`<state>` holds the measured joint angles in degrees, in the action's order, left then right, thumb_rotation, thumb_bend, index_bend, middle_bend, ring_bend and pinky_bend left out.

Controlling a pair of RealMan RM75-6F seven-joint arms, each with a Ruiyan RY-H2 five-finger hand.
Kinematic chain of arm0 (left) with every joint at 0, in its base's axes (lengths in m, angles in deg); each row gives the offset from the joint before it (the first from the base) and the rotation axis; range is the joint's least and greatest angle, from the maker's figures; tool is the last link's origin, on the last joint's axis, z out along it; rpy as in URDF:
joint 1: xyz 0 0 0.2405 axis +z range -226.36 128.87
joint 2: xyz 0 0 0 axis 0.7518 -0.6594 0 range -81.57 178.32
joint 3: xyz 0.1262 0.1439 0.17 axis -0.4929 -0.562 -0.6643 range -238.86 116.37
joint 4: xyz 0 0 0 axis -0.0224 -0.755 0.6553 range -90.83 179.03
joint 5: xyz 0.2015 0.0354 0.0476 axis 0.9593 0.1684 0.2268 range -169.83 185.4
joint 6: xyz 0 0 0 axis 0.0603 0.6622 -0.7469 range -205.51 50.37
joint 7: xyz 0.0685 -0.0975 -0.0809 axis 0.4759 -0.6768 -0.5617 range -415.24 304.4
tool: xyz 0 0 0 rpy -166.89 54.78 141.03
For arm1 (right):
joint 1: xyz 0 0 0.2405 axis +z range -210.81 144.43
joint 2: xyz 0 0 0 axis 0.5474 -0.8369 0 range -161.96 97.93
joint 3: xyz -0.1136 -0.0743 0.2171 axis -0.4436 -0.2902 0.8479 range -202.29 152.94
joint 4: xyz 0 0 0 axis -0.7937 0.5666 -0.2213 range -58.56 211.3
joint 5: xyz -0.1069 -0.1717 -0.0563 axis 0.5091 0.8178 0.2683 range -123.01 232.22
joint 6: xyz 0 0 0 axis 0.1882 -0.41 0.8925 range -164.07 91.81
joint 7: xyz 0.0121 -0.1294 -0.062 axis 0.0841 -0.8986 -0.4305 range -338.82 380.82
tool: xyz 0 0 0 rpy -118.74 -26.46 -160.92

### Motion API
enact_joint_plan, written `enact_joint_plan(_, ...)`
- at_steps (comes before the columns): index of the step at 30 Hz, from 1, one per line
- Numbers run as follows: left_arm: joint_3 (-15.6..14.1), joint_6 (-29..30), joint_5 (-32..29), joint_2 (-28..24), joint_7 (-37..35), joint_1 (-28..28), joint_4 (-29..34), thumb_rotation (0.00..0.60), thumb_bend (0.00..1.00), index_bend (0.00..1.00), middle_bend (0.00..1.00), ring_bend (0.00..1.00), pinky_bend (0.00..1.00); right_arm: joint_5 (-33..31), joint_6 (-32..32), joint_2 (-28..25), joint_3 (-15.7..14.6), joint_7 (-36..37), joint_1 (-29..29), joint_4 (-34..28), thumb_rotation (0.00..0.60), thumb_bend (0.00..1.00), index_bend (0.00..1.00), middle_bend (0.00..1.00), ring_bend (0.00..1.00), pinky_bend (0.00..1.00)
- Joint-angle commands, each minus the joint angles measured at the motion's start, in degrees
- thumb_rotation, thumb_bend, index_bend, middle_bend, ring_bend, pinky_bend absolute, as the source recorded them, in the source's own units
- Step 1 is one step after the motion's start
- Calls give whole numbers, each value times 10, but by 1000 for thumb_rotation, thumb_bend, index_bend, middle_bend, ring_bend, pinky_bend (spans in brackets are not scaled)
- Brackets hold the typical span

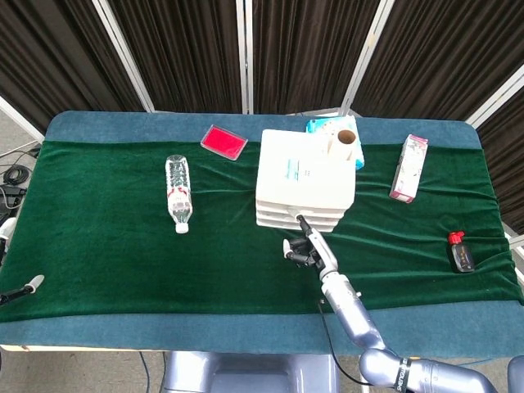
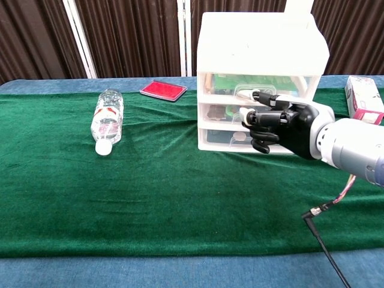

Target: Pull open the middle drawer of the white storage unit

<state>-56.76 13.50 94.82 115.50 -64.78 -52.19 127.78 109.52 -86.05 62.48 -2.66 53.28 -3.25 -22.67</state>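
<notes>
The white storage unit [image 1: 304,176] stands at the table's middle back, and in the chest view [image 2: 264,42] its three clear-fronted drawers all sit flush. My right hand [image 2: 276,123] hangs right in front of the middle drawer [image 2: 219,112], fingers curled in, with one finger stretched up toward the drawer fronts. I cannot tell whether it touches a handle. In the head view the right hand [image 1: 304,250] sits just before the unit's front edge. Only two fingers of my left hand [image 1: 31,283] show at the far left edge.
A water bottle [image 1: 178,192] lies left of the unit, with a red case [image 1: 223,141] behind it. A paper roll [image 1: 344,143] stands on the unit. A pink carton [image 1: 408,168] and a small black bottle [image 1: 461,252] stand to the right. A cable [image 2: 327,240] trails under my right arm.
</notes>
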Motion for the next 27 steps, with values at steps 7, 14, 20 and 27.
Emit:
enact_joint_plan(7,0,0,0,0,0,0,0,600,0,0,0,0,0,-5,18,-7,5,17,0,-5,600,536,192,915,957,836)
enact_joint_plan(14,-1,1,2,0,2,0,0,600,0,0,0,0,0,-1,26,-19,4,24,-5,-19,600,536,212,915,957,836)
enact_joint_plan(20,-1,3,4,1,4,1,1,600,0,0,0,0,0,7,30,-31,0,33,-12,-33,600,538,234,915,958,836)
enact_joint_plan(27,-1,5,4,0,4,1,2,600,0,0,0,0,0,15,43,-40,-8,49,-19,-38,600,538,237,915,957,836)
